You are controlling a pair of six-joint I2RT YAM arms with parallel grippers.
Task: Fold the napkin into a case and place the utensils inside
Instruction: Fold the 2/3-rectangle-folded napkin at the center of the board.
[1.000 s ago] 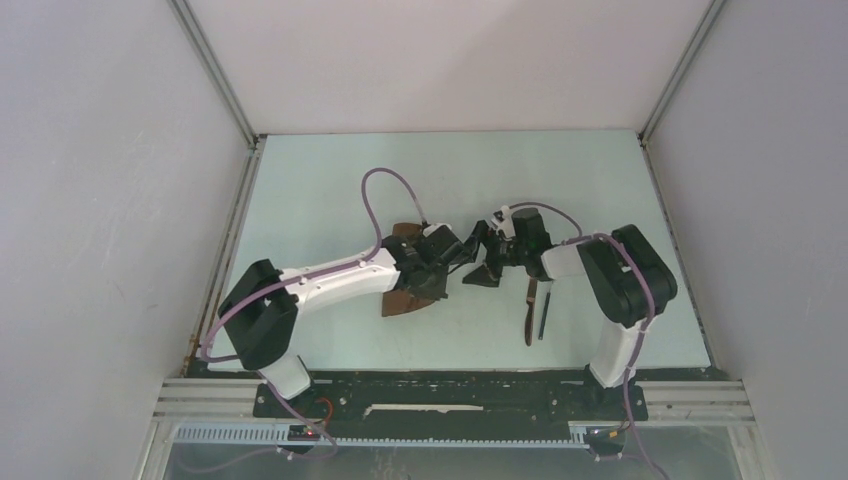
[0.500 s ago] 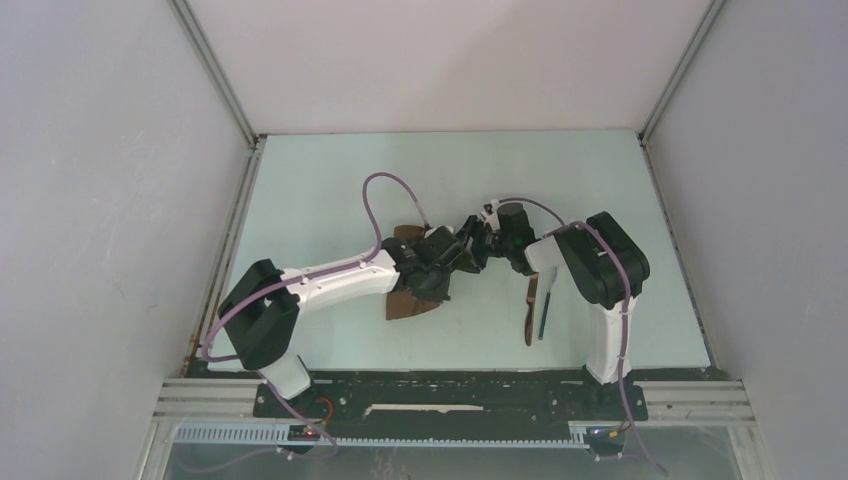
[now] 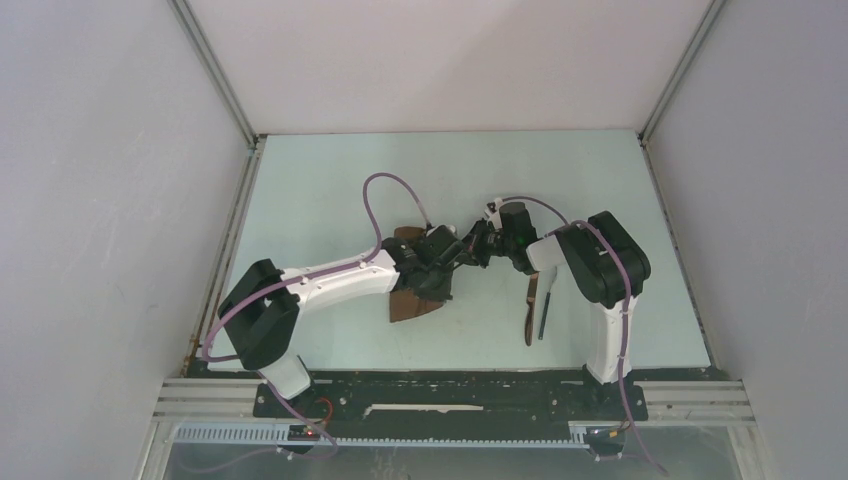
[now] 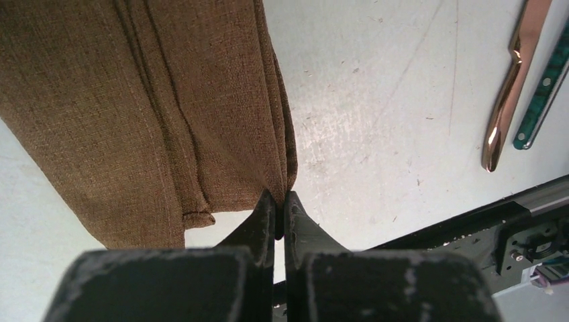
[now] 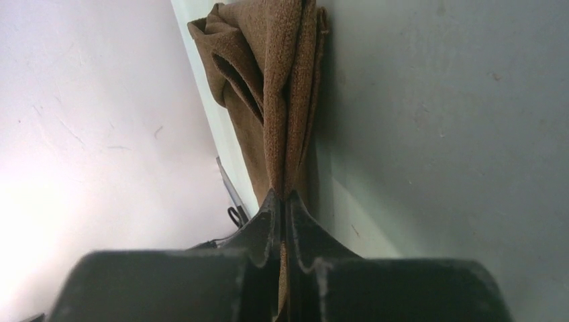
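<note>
The brown napkin (image 3: 412,306) hangs folded between the two arms at the table's middle, largely hidden by the left arm in the top view. My left gripper (image 3: 455,262) is shut on the napkin's (image 4: 134,100) lower edge, seen at the left gripper (image 4: 280,198) in its wrist view. My right gripper (image 3: 477,247) is shut on a bunched fold of the napkin (image 5: 278,80), cloth running down between the right gripper (image 5: 282,196) jaws. Two utensils lie side by side right of the cloth: a copper-brown piece (image 4: 508,87) (image 3: 531,305) and a dark green-handled one (image 4: 545,87) (image 3: 544,312).
The right arm's base (image 3: 610,350) stands just right of the utensils. White enclosure walls (image 3: 120,200) flank the pale table (image 3: 330,180). A black rail (image 3: 450,395) runs along the near edge.
The right gripper has moved left toward the left gripper and shut on the napkin. The left gripper has stayed shut on the cloth, nearly still.
</note>
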